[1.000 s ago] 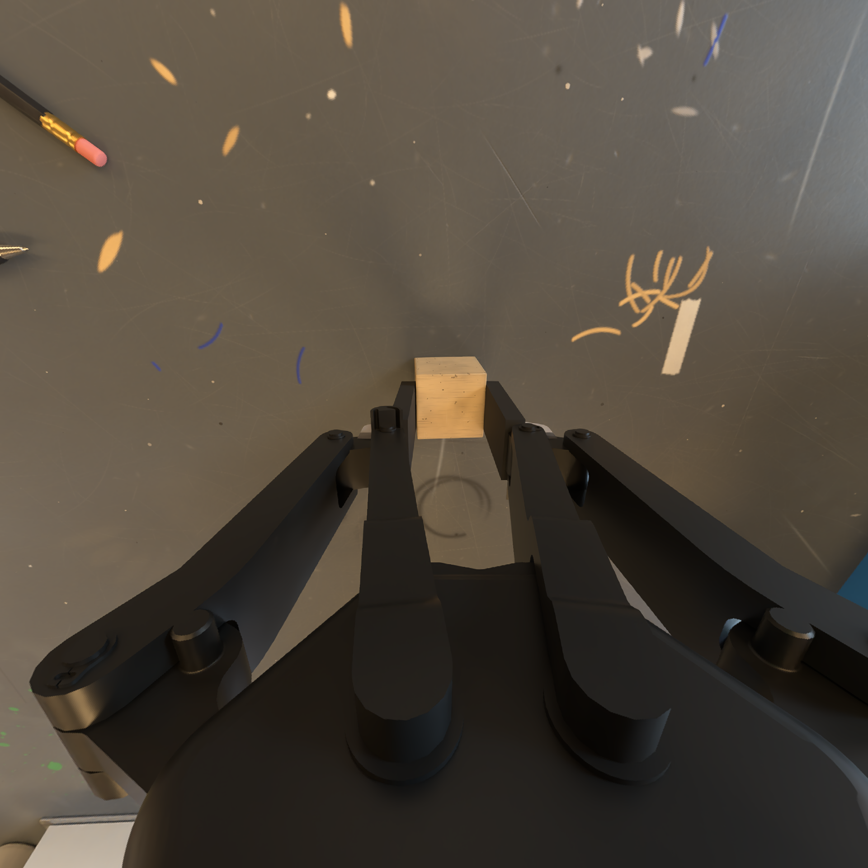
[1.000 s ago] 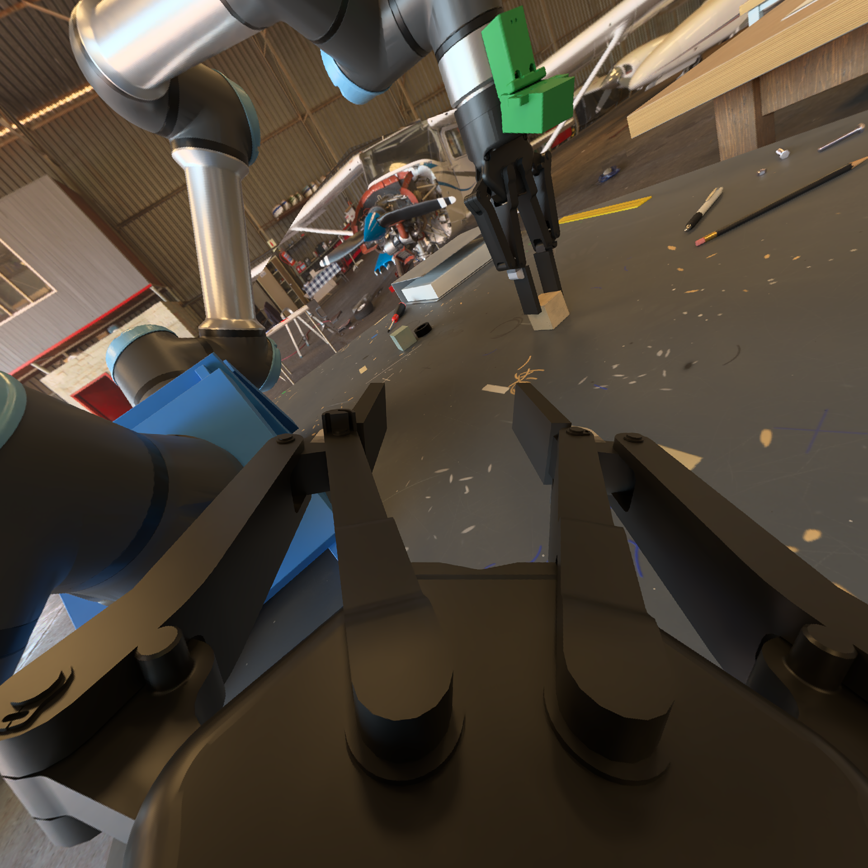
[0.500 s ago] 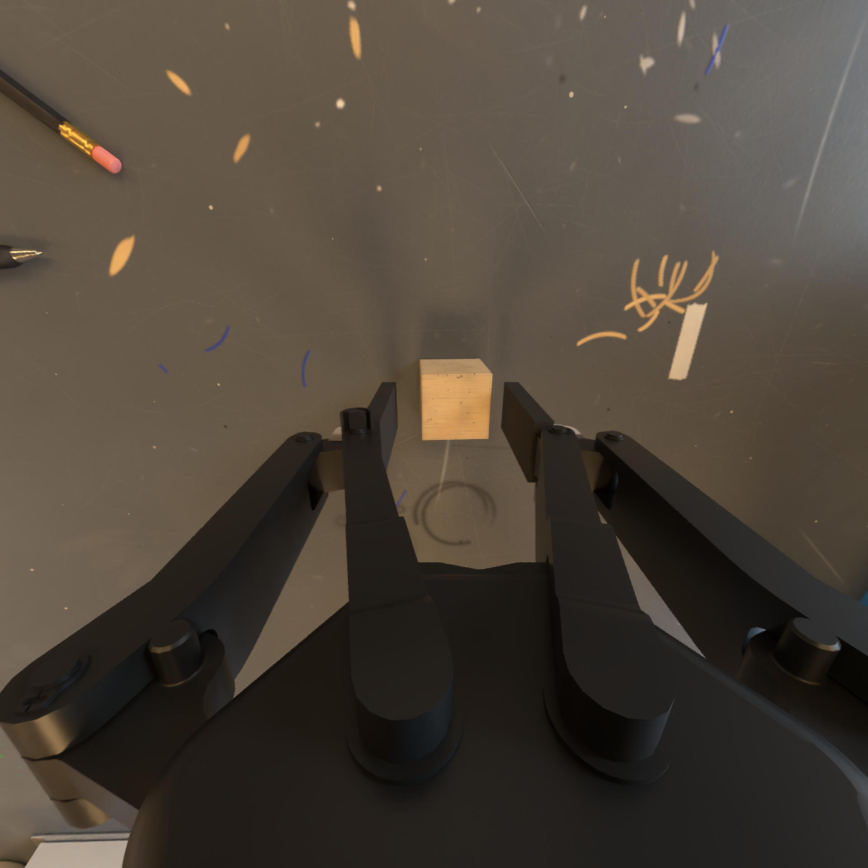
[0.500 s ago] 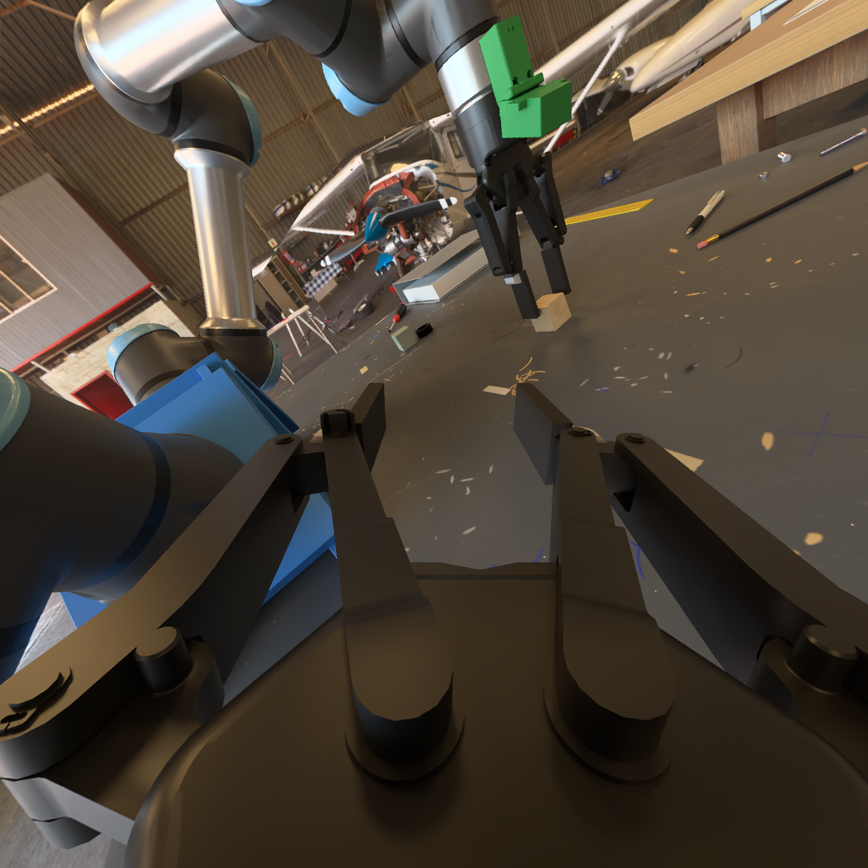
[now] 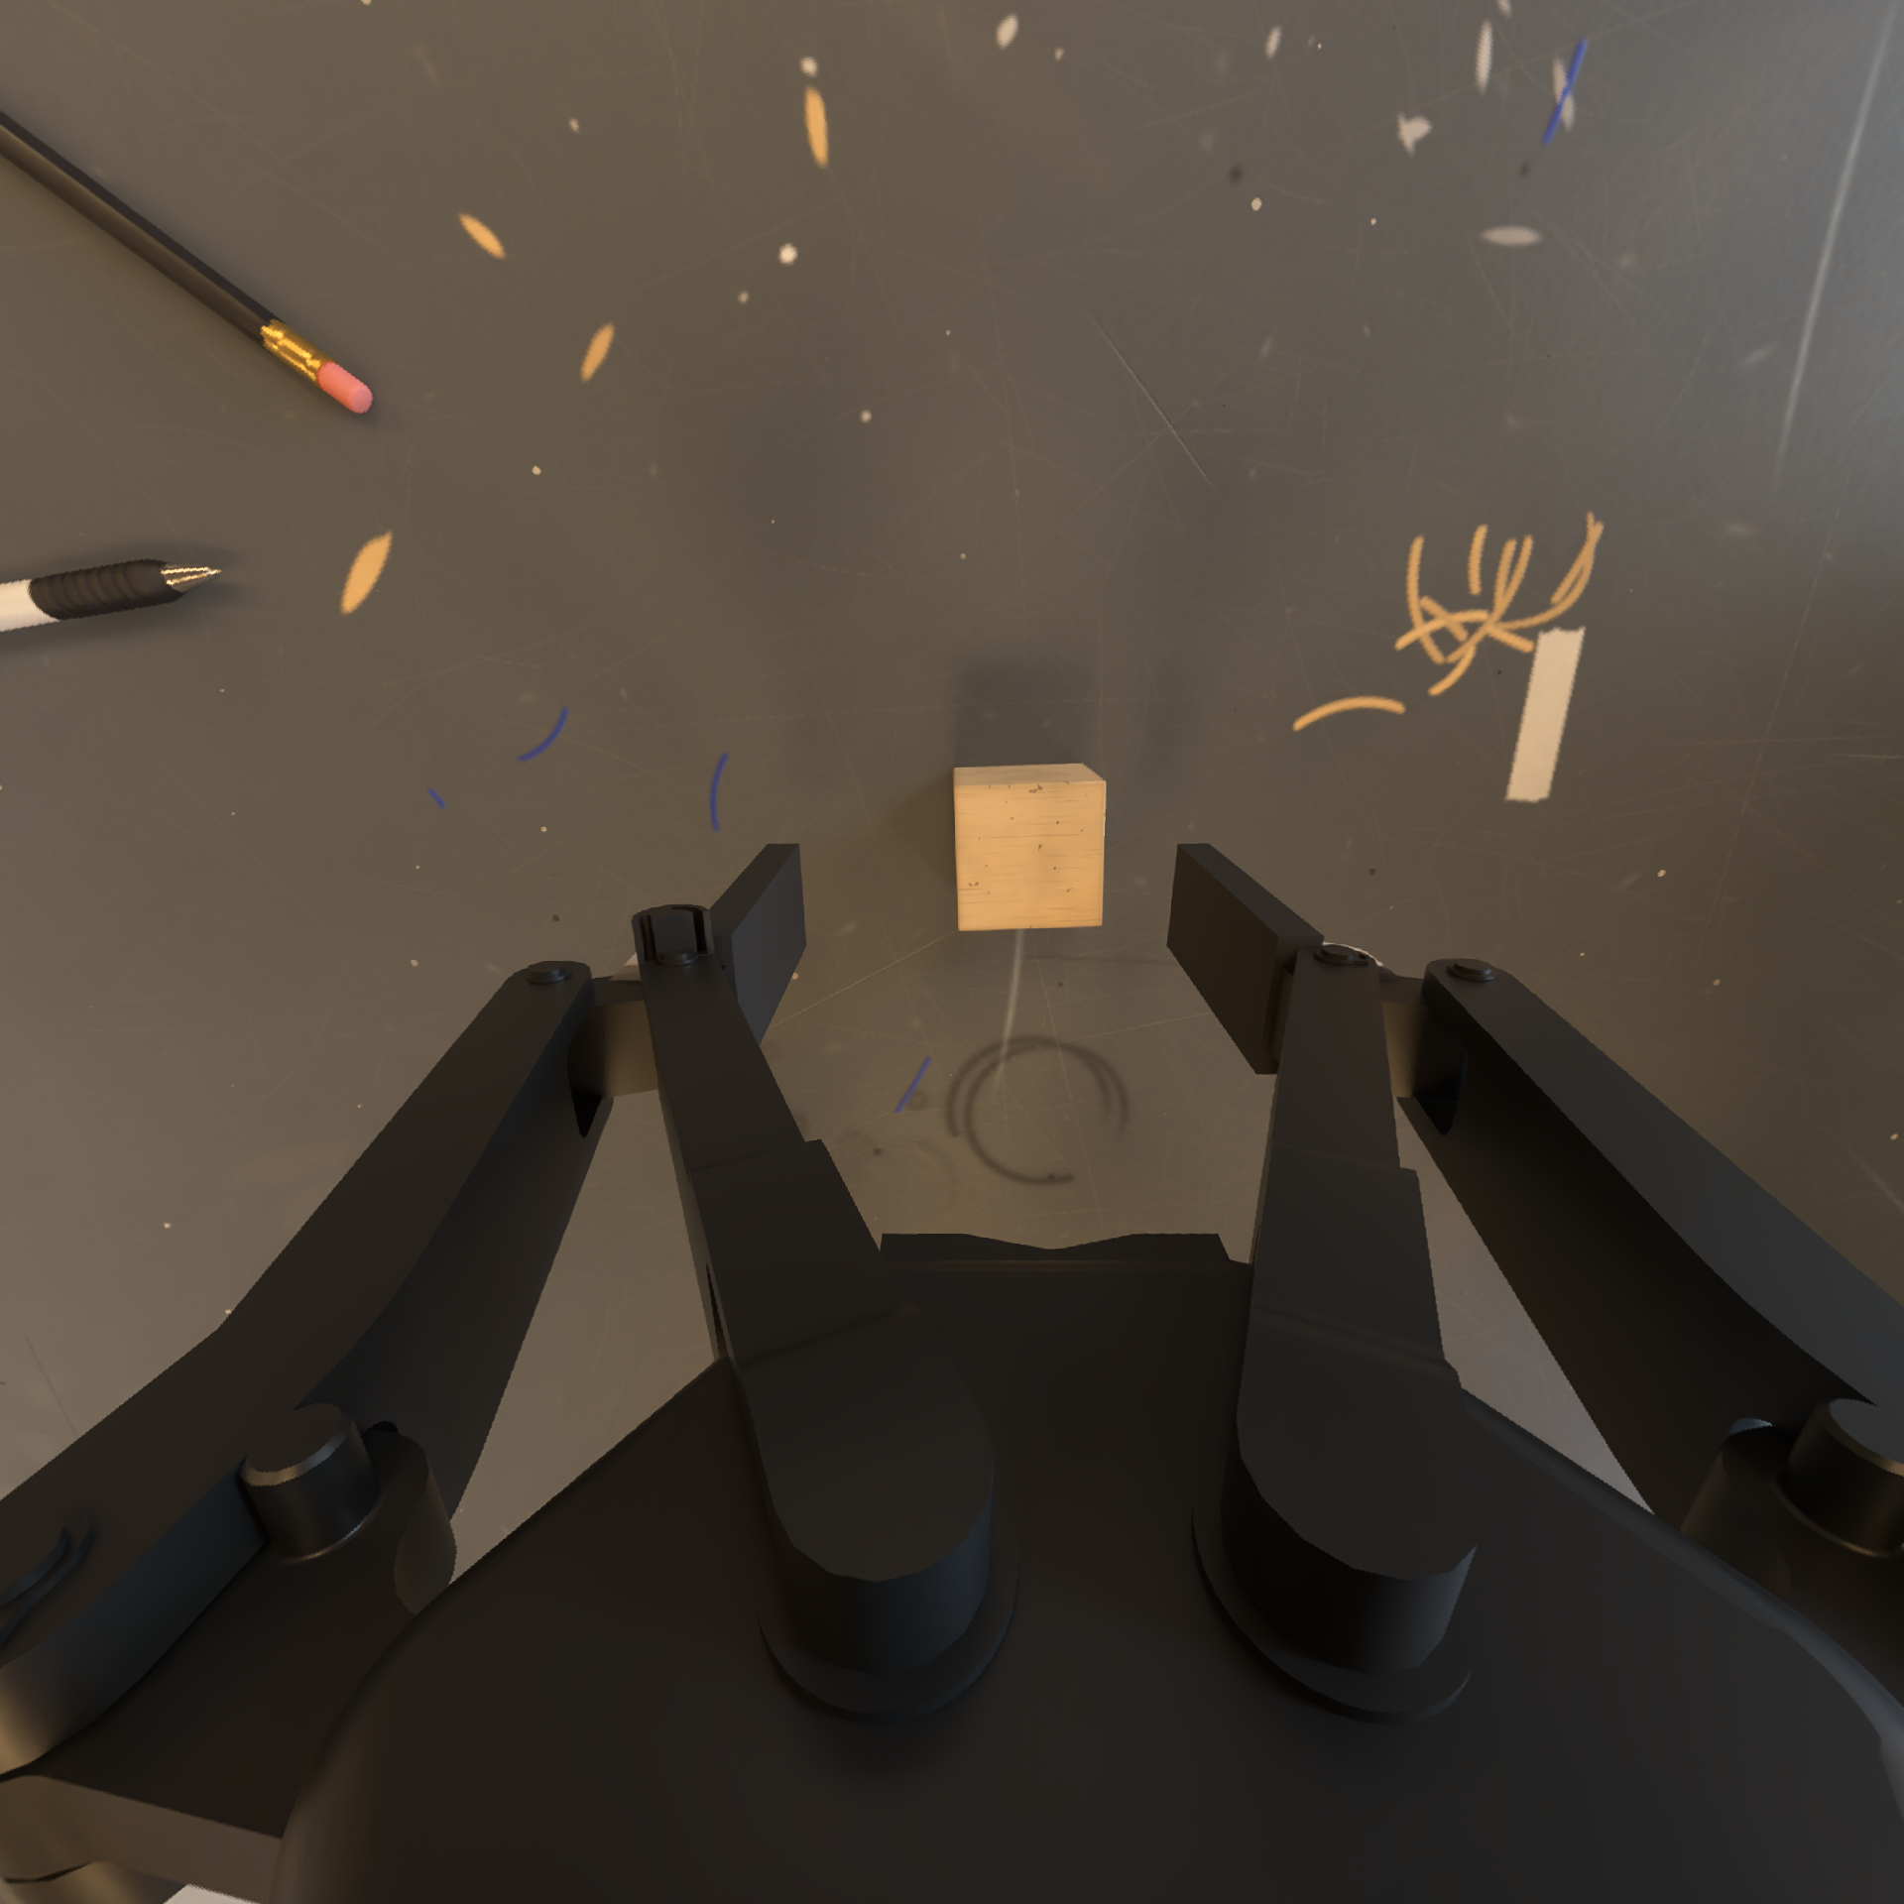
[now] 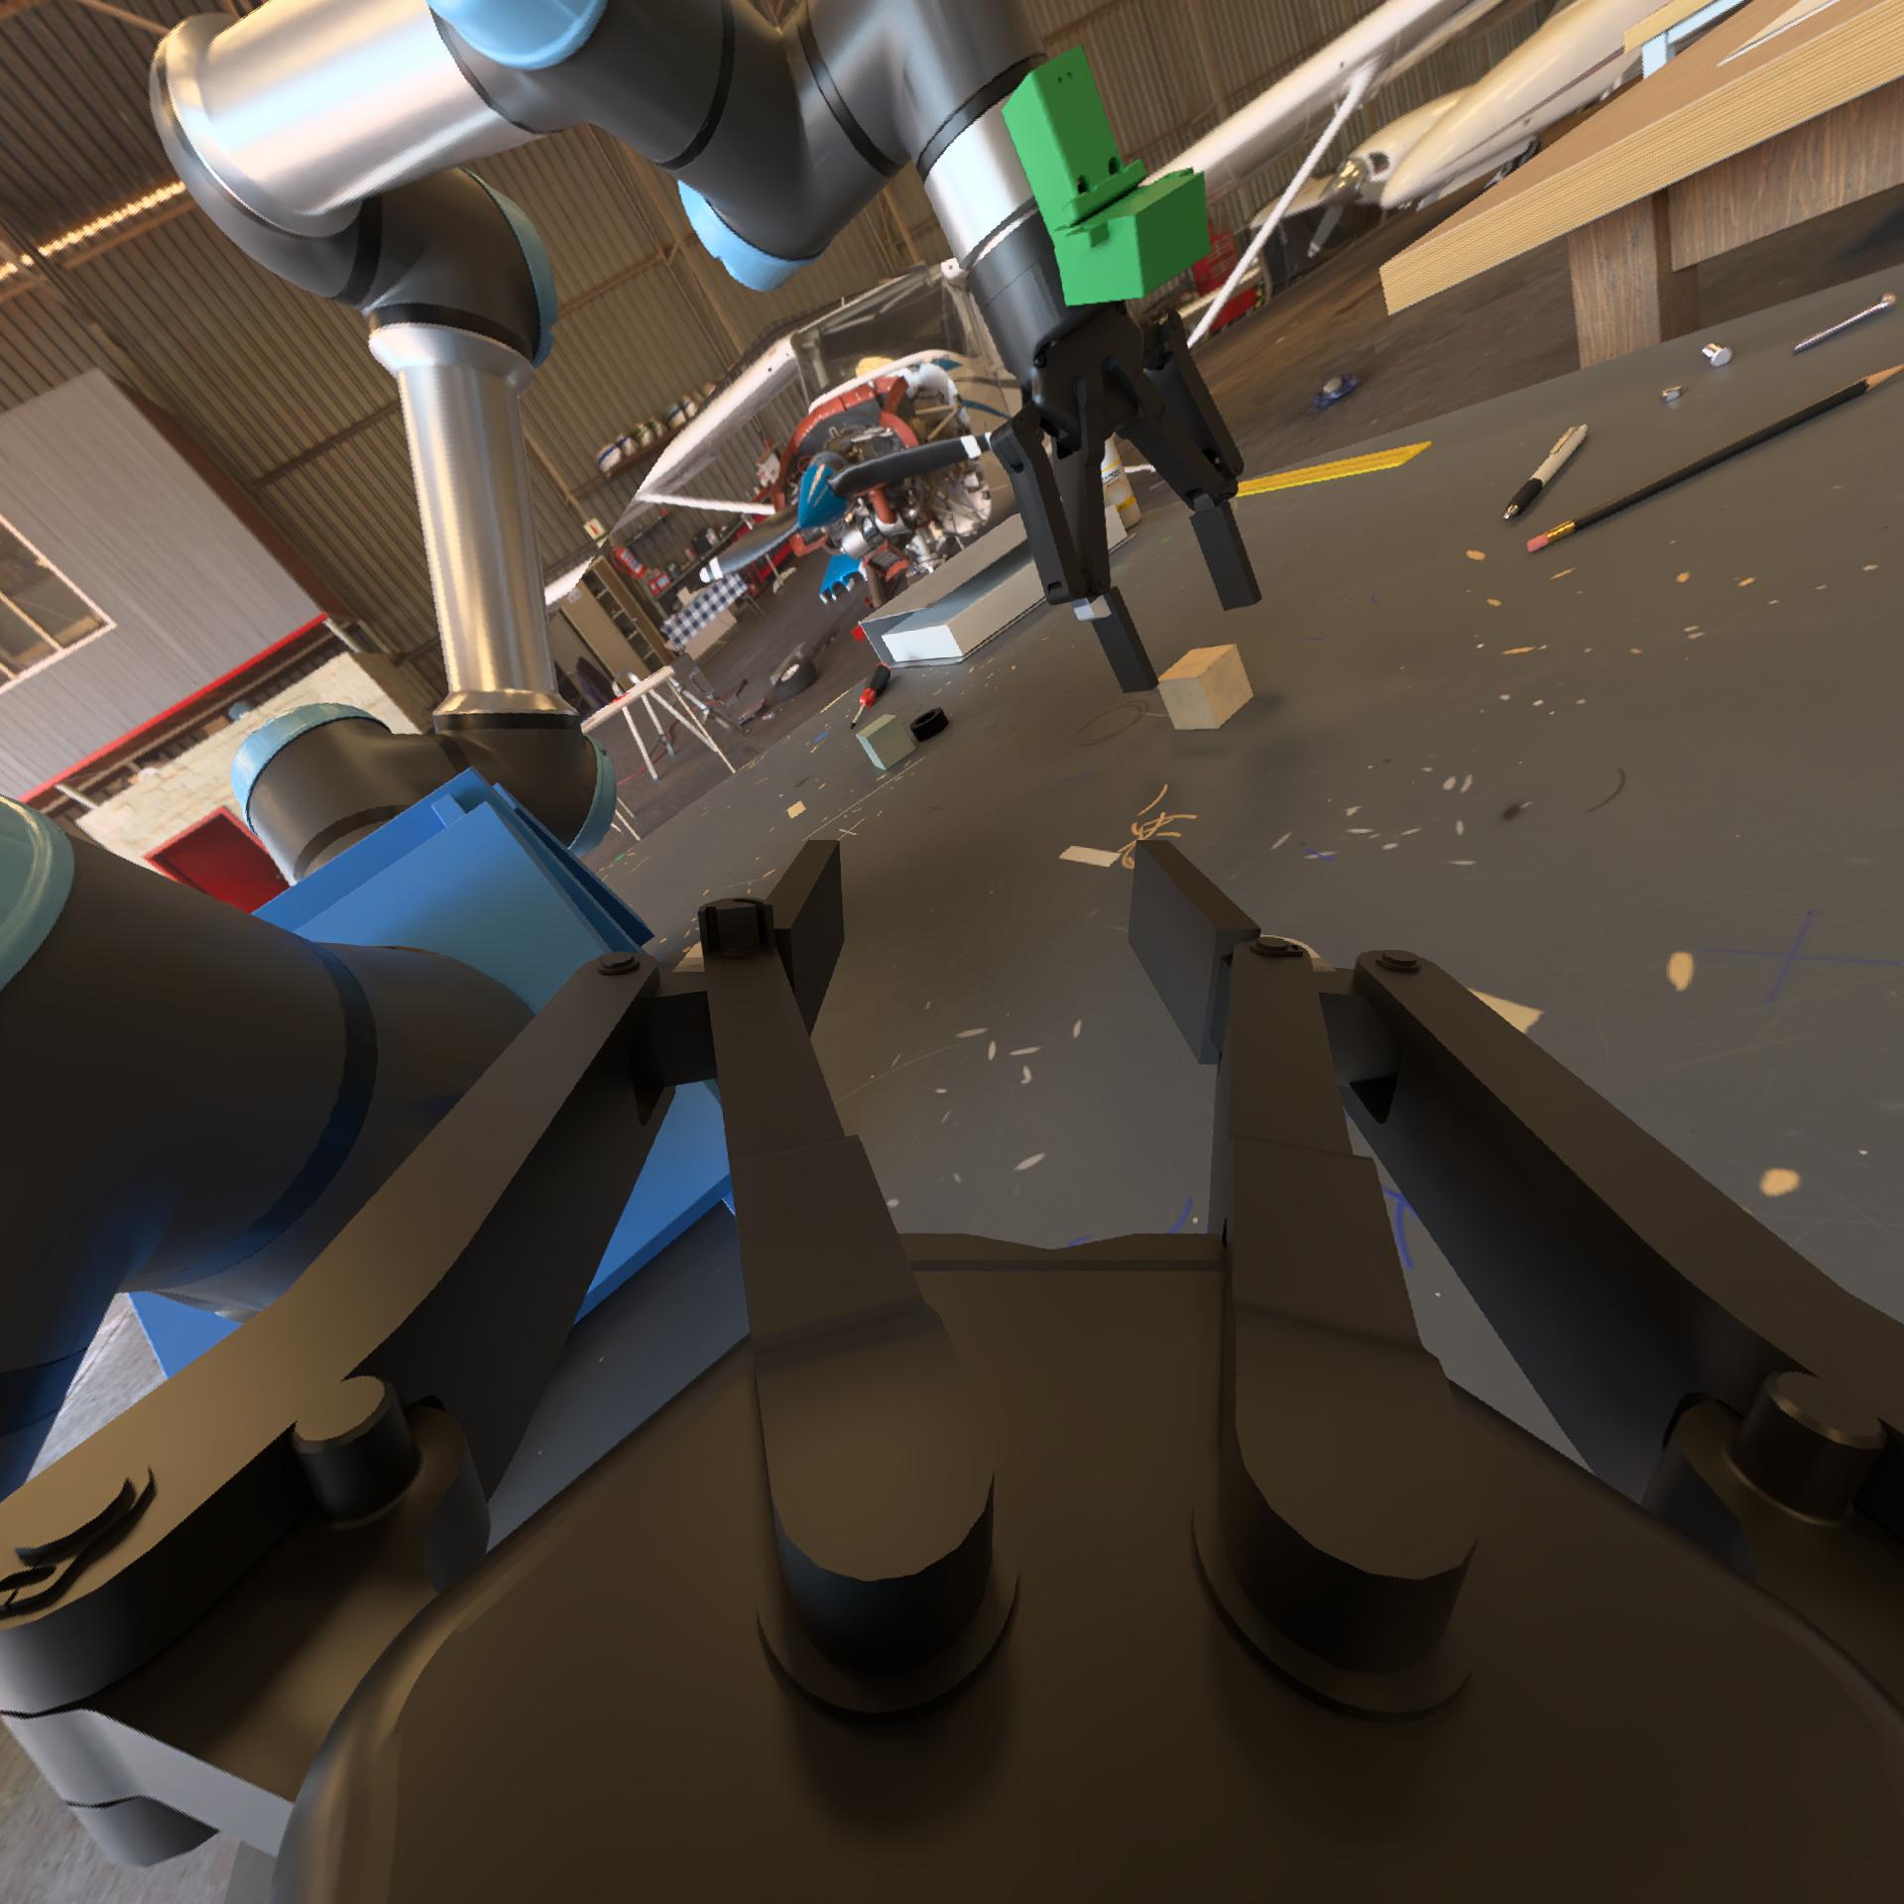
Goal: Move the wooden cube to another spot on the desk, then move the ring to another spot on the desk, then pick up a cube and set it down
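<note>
Desk (image 5: 1185, 433): a dark, scratched top strewn with pale flecks and shavings; it bears everything here and leaves open ground on all sides of the cube.
Left arm (image 6: 659, 113): it reaches over the desk from 11 o'clock in the right wrist view, so its gripper hangs low just beside the cube.
Left gripper (image 5: 989, 932): fingers spread wide and gripping nothing, the cube lying beyond the tips, apart from both pads (image 5: 768, 917); this reads as a release after set-down.
Right gripper (image 6: 984, 932): fingers apart and empty, held off the desk near its own base, likely waiting its turn.
Wooden cube (image 5: 1028, 847): sits flat on the desk at the centre of the left wrist view, upright and square to the fingers; the first step looks done.
Grey-green cube (image 6: 884, 740): rests at 11 o'clock in the right wrist view, a likely candidate for the last step.
Ring (image 6: 930, 723): small and black, just beside that cube; probably the next target.
Pencil (image 5: 196, 273): at 10 o'clock, well clear.
Pen (image 5: 98, 592): at 9 o'clock, well clear.
</note>
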Controlling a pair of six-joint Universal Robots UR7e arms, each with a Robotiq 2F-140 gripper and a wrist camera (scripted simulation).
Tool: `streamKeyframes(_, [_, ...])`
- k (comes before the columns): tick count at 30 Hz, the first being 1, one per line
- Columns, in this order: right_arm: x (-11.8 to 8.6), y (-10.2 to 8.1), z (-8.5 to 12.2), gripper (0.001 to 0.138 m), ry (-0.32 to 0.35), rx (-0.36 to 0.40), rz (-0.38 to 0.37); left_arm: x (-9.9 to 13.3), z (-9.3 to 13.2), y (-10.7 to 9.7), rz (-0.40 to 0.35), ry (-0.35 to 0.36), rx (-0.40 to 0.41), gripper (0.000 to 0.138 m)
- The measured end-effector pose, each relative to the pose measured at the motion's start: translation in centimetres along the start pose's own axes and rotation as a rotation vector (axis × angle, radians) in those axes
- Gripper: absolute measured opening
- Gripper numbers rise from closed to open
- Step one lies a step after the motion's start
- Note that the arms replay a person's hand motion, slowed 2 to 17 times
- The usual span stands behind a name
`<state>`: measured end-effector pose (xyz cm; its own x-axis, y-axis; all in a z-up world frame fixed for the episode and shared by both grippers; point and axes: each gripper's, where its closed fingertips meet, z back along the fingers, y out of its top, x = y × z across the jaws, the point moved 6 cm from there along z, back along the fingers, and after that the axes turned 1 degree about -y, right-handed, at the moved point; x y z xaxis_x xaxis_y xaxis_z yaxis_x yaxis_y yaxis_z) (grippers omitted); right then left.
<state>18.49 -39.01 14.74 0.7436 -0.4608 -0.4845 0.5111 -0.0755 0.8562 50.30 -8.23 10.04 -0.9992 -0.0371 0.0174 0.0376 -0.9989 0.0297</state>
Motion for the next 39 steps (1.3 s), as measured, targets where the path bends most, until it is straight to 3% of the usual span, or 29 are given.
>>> streamKeyframes(9, [-0.1, -0.1, 0.2, 0.075, -0.004, 0.004, 0.003, -0.2, 1.1, -2.1, -0.027, 0.026, 0.044, 0.102])
streamKeyframes(18, [0.0, -0.1, 0.2, 0.075, -0.006, 0.005, 0.001, -0.1, 1.3, -5.2, -0.055, 0.043, 0.036, 0.103])
streamKeyframes(28, [0.1, 0.1, -0.2, 0.075, 0.000, 0.000, 0.005, 0.3, 0.5, -7.8, -0.066, 0.044, 0.012, 0.102])
streamKeyframes(39, [0.0, 0.2, -0.9, 0.075, 0.010, -0.018, 0.009, 0.3, -0.9, -8.9, -0.068, 0.046, -0.022, 0.093])
